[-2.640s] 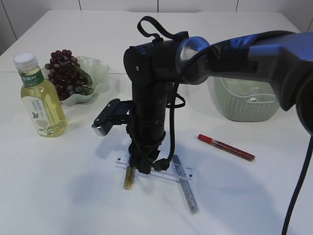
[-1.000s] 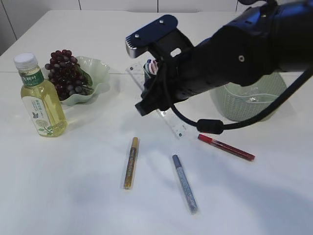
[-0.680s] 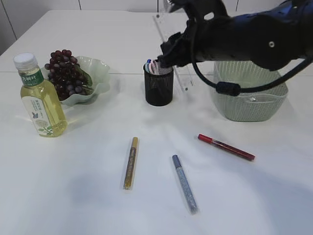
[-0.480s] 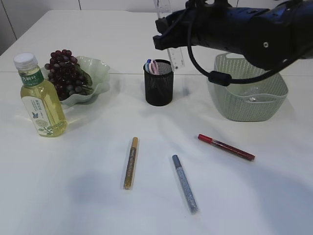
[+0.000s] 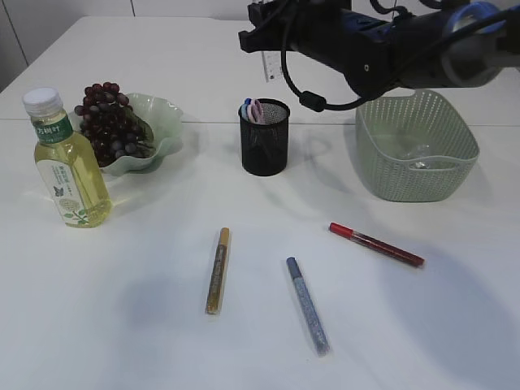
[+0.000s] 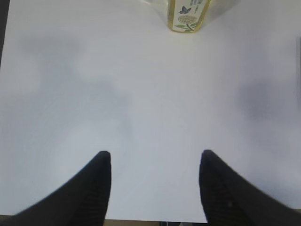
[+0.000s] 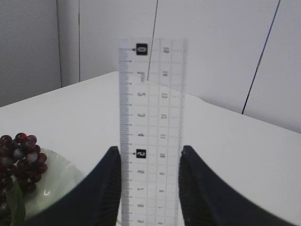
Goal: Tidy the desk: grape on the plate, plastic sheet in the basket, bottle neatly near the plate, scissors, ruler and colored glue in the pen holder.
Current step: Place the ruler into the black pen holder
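My right gripper is shut on the clear ruler, which stands upright between its fingers. In the exterior view the ruler hangs above and just behind the black mesh pen holder, where scissors handles stick out. Grapes lie on the green plate, with the bottle in front of it. Gold, silver and red glue pens lie on the table. My left gripper is open over bare table, the bottle's base beyond it.
The green basket stands right of the pen holder with a clear plastic sheet inside. The right arm spans the back right of the table. The table's front edge shows at the bottom of the left wrist view.
The right arm lifted the ruler off the table front, swung it up and back, and turned it upright above the pen holder. The left gripper stayed still.
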Robot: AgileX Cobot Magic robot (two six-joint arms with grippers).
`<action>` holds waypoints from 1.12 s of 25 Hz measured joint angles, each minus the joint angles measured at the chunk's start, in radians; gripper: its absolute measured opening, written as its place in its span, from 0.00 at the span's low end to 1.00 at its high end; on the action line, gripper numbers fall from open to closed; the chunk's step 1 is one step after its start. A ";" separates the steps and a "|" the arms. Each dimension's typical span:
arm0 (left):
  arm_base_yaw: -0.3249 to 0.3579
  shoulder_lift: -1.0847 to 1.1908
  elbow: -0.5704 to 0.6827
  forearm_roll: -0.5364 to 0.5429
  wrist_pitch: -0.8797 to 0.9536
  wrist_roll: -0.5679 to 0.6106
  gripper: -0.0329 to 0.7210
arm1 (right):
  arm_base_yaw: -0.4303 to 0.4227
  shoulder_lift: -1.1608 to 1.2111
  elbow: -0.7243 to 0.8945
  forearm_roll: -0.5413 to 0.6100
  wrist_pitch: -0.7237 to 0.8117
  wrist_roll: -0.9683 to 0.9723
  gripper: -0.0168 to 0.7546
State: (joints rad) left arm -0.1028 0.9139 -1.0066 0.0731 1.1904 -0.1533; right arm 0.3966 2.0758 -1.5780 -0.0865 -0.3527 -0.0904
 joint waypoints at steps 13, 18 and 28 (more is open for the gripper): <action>0.000 0.001 0.000 0.013 -0.061 0.000 0.62 | -0.010 0.179 -0.153 0.045 -0.004 0.000 0.41; 0.000 0.001 0.000 0.023 -0.076 0.000 0.62 | -0.016 0.205 -0.154 0.049 -0.022 0.000 0.41; 0.000 0.001 0.000 0.025 -0.079 0.000 0.62 | -0.018 0.220 -0.154 0.049 -0.005 -0.002 0.41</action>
State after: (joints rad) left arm -0.1028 0.9154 -1.0066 0.0979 1.1118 -0.1533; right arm 0.3789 2.2960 -1.7322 -0.0373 -0.3578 -0.0921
